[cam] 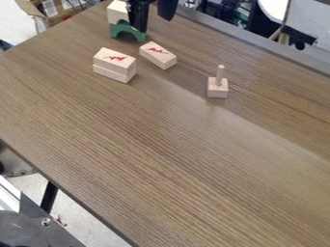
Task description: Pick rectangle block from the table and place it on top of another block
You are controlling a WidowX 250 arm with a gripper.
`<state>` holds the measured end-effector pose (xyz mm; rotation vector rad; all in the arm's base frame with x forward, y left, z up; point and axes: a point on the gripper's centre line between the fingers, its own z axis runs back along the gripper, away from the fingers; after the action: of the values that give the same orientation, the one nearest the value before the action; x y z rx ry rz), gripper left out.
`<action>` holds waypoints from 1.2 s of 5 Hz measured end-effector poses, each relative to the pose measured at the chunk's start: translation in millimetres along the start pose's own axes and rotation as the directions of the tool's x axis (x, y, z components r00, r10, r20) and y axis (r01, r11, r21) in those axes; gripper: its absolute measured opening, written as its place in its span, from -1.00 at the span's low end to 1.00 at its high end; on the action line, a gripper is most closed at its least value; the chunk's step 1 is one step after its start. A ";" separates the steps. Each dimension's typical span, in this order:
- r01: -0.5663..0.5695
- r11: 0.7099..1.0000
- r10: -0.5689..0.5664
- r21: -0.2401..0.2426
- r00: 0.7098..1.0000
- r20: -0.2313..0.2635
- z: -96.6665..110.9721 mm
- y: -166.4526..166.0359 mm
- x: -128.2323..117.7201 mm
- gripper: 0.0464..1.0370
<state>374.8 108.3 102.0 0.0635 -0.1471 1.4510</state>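
With the two-block stack [111,73] taken as landmark, the black gripper [153,15] hangs at the view's top edge, beyond the stack and up to its right. Claw state: released, fingers apart, nothing between them. The lone rectangular block [159,58], pale wood with a red mark on top, lies flat on the table [168,159], just right of the stack and slightly farther back. Stack: upper block [115,58], also red-marked, lies flat on the lower block [109,73], edges roughly aligned. Behind the stack, a green arch [120,30] bears a plain pale block [116,13], partly hidden by the gripper. Well right of the stack, a small square base [217,90] bears an upright peg [220,73].
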 end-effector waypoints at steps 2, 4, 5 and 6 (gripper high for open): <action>0.020 0.998 -0.018 0.061 0.999 -0.042 -26.5 1.4 -6.0 0.92; 0.044 0.996 -0.039 0.078 0.997 -0.066 -39.7 -5.0 -5.7 0.92; 0.056 0.994 -0.049 0.092 0.996 -0.077 -48.4 -6.6 -6.8 0.92; 0.062 0.995 -0.055 0.083 0.996 -0.076 -46.7 -9.0 -7.3 0.92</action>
<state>385.7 106.2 55.2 0.0834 -0.0224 1.3986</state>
